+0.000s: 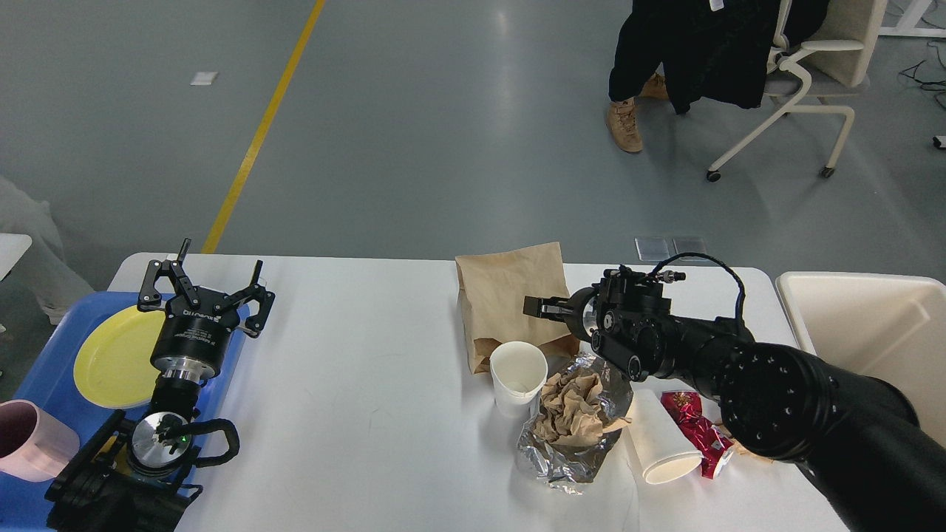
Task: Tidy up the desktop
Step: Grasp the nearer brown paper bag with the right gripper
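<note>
The white desktop (355, 384) carries litter on its right half. A brown paper bag (502, 295) stands upright, with a white paper cup (519, 373) upright in front of it. Beside the cup lies crumpled foil (573, 443) holding a wad of brown paper (573, 403). Further right are a white cup on its side (661, 443) and a crushed red can (695, 432). My right gripper (537, 307) hangs low against the bag's right face; its fingers read as one dark piece. My left gripper (207, 277) stands open and empty at the desktop's left end.
A blue tray (37, 362) at the left holds a yellow plate (111, 355) and a pink cup (29, 436). A cream bin (872, 325) sits off the right edge. A seated person (695, 52) and an office chair (805, 81) are beyond the table.
</note>
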You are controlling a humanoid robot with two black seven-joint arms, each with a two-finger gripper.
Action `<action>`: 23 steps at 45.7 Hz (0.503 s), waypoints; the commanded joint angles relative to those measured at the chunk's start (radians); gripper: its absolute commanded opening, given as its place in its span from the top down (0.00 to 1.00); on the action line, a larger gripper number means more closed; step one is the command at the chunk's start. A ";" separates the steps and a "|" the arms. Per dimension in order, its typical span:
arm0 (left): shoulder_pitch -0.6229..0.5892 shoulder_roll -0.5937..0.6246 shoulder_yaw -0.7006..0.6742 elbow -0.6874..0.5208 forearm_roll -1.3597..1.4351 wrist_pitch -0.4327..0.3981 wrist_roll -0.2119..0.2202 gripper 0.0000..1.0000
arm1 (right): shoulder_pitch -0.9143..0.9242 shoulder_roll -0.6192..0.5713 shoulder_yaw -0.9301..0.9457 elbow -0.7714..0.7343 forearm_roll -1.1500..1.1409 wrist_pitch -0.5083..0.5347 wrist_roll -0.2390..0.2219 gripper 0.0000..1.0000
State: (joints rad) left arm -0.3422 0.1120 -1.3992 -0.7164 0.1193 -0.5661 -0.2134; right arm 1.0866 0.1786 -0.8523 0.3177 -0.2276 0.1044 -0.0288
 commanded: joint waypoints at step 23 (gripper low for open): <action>0.000 0.000 -0.001 0.000 0.000 0.000 0.000 0.04 | -0.030 -0.001 0.029 0.038 -0.004 -0.091 -0.002 0.17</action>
State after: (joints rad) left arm -0.3420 0.1120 -1.3997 -0.7164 0.1197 -0.5661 -0.2134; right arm 1.0570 0.1777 -0.8280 0.3576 -0.2316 0.0233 -0.0315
